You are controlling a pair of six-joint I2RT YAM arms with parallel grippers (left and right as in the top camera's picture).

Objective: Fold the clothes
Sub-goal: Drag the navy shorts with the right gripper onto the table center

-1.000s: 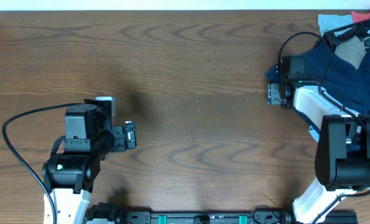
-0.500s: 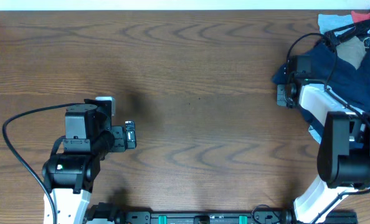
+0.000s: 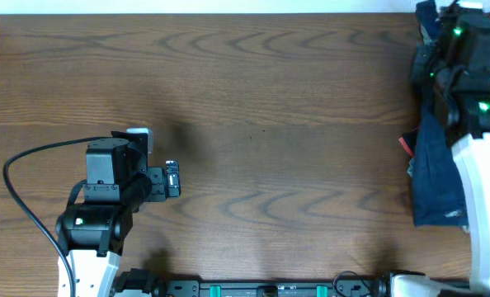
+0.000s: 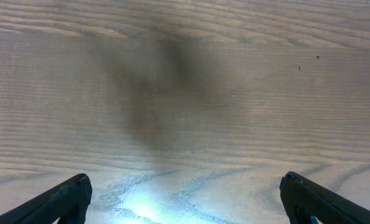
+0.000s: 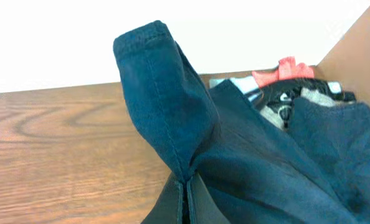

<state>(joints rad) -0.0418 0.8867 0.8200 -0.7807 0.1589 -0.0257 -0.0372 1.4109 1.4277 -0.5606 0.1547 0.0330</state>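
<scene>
The clothes, dark navy shorts [image 3: 436, 177], hang in a long bunch at the table's right edge. My right gripper [image 5: 186, 190] is shut on a fold of them. In the right wrist view a stitched hem of the shorts [image 5: 149, 68] sticks up above the closed jaws and the rest drapes off to the right. The right arm [image 3: 468, 58] is raised high at the far right corner. My left gripper [image 4: 185, 205] is open over bare wood at the left of the table [image 3: 270, 124], nothing between its fingers [image 4: 60, 202].
Behind the shorts in the right wrist view lie a red garment [image 5: 289, 67], a black patterned one [image 5: 277, 99] and a grey-beige one [image 5: 319, 96]. A bit of red [image 3: 407, 145] shows beside the hanging shorts. A black cable [image 3: 30, 165] loops left of the left arm.
The right gripper closed on the navy shorts and rose toward the far right corner, lifting them off the pile so they hang. The left arm has not moved.
</scene>
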